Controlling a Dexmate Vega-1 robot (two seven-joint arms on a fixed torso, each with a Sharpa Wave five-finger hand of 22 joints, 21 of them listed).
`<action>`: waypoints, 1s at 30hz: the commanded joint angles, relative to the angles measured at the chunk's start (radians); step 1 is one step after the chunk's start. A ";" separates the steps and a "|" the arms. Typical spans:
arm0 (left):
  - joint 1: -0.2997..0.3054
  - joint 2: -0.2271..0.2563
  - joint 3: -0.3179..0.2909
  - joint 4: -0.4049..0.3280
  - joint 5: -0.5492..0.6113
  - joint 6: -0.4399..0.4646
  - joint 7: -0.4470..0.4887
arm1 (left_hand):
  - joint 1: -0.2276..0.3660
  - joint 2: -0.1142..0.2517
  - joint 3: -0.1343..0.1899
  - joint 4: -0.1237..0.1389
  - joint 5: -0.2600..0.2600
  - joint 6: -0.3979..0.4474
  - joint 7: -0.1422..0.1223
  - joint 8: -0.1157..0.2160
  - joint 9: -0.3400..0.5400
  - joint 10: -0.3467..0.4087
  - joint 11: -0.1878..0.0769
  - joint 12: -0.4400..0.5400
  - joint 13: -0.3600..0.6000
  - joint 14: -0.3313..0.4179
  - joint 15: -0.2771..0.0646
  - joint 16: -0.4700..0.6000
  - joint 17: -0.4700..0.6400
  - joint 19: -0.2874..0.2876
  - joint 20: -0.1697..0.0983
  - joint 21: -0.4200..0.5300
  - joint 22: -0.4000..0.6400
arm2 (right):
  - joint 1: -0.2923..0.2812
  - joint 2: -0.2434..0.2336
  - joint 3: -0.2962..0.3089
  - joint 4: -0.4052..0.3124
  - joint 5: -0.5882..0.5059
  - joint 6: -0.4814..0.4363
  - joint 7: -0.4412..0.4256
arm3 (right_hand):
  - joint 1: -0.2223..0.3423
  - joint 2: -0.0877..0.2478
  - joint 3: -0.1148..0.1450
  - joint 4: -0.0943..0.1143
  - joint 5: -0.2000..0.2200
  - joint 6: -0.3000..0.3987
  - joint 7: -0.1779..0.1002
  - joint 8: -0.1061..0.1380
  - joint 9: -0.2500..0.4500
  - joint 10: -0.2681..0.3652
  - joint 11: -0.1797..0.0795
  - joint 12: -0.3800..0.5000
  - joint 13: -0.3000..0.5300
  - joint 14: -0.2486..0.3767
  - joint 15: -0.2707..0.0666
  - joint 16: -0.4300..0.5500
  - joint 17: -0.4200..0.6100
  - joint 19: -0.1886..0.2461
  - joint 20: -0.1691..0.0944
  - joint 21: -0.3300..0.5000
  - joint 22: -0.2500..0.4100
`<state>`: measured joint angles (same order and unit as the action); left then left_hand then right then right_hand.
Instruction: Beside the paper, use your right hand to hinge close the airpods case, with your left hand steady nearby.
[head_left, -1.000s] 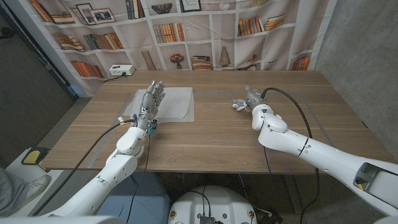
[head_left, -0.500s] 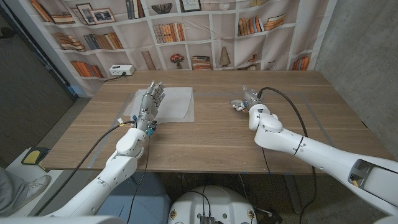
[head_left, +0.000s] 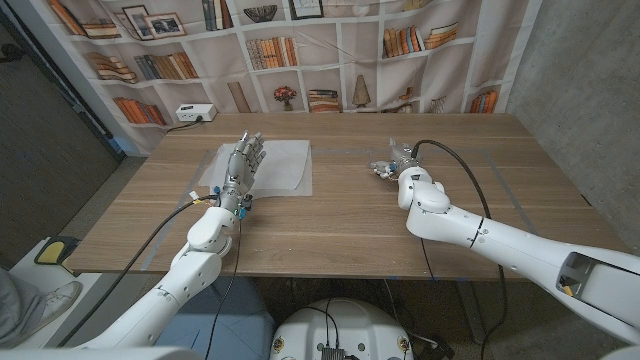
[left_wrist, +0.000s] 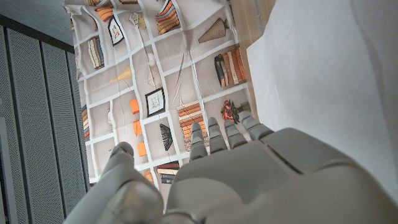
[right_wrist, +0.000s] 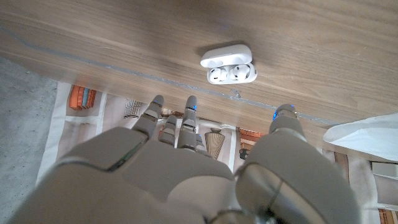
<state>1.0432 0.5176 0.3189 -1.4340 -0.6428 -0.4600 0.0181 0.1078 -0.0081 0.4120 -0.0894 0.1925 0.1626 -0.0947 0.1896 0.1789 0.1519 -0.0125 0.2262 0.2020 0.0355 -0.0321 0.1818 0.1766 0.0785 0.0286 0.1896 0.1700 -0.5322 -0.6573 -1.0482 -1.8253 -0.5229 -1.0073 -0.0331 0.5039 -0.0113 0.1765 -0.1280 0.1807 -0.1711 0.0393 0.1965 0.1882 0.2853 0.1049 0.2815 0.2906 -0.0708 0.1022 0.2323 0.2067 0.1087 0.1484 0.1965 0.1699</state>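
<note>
The white airpods case (right_wrist: 229, 65) lies on the wooden table with its lid swung open and both earbuds showing. My right hand (right_wrist: 186, 168) hovers just short of it, fingers stretched toward it and thumb spread, touching nothing. From the head camera, the right hand (head_left: 398, 160) is right of the white paper (head_left: 280, 165); the case is too small to make out there. My left hand (head_left: 243, 158) stands over the paper's left edge with fingers extended and apart, holding nothing. Its back (left_wrist: 249, 180) shows beside the paper (left_wrist: 323, 74).
A white power strip (head_left: 195, 112) sits at the table's back left corner. A bookshelf backdrop hangs behind the far edge. A black cable (head_left: 470, 170) loops beside my right forearm. A corner of the paper (right_wrist: 367, 132) lies on the thumb side of my right hand.
My right forearm has swung slightly to the left while the hand stays near the same spot. The left arm has not moved.
</note>
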 joint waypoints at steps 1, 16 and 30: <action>0.003 -0.013 -0.001 -0.002 -0.031 0.001 -0.016 | -0.004 0.000 -0.005 -0.002 0.001 0.005 0.000 0.003 0.002 0.008 -0.002 0.003 0.004 0.001 0.000 0.004 0.004 -0.004 0.002 0.002 0.006 | 0.011 -0.002 -0.026 0.003 -0.030 -0.019 0.016 | -0.008 -0.001 -0.003 0.005 0.000 -0.066 0.008 0.005 0.005 0.010 -0.003 0.007 0.005 0.010 0.004 0.007 0.005 0.011 0.005 0.006 0.005; 0.007 -0.011 0.001 -0.013 -0.023 0.002 -0.009 | -0.007 0.001 -0.006 -0.002 0.001 0.005 0.001 0.002 0.002 0.009 -0.002 0.003 0.004 0.002 0.002 0.004 0.003 -0.003 0.002 0.003 0.005 | 0.004 0.003 -0.028 0.007 -0.044 -0.013 0.020 | -0.014 -0.001 -0.006 0.007 0.001 -0.077 0.007 0.000 0.005 0.014 -0.007 0.009 0.008 0.018 0.000 0.007 0.004 0.016 0.004 0.006 0.005; 0.012 -0.013 0.006 -0.015 -0.021 0.005 -0.010 | -0.008 0.003 -0.007 -0.003 0.002 0.003 0.002 0.000 0.002 0.010 0.002 0.003 0.004 0.004 0.005 0.005 0.003 0.006 0.006 0.006 0.005 | 0.011 0.015 -0.034 0.038 -0.044 -0.008 0.036 | -0.011 0.003 -0.004 0.006 0.002 -0.078 0.007 0.001 0.005 0.015 -0.002 0.010 0.011 0.019 0.002 0.005 0.004 0.029 0.006 0.009 0.004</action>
<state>1.0536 0.5082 0.3202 -1.4486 -0.6637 -0.4599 0.0076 0.1039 -0.0041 0.4063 -0.0952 0.1925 0.1625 -0.0947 0.1896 0.1789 0.1518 -0.0126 0.2262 0.2019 0.0356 -0.0321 0.1818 0.1769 0.0785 0.0286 0.1896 0.1700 -0.5253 -0.6537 -1.0763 -1.8154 -0.5664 -1.0209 -0.0076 0.4962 -0.0115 0.1725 -0.1239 0.1807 -0.1713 0.0393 0.1965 0.1882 0.2907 0.0995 0.2849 0.2997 -0.0561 0.0984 0.2324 0.2067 0.1300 0.1483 0.1965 0.1698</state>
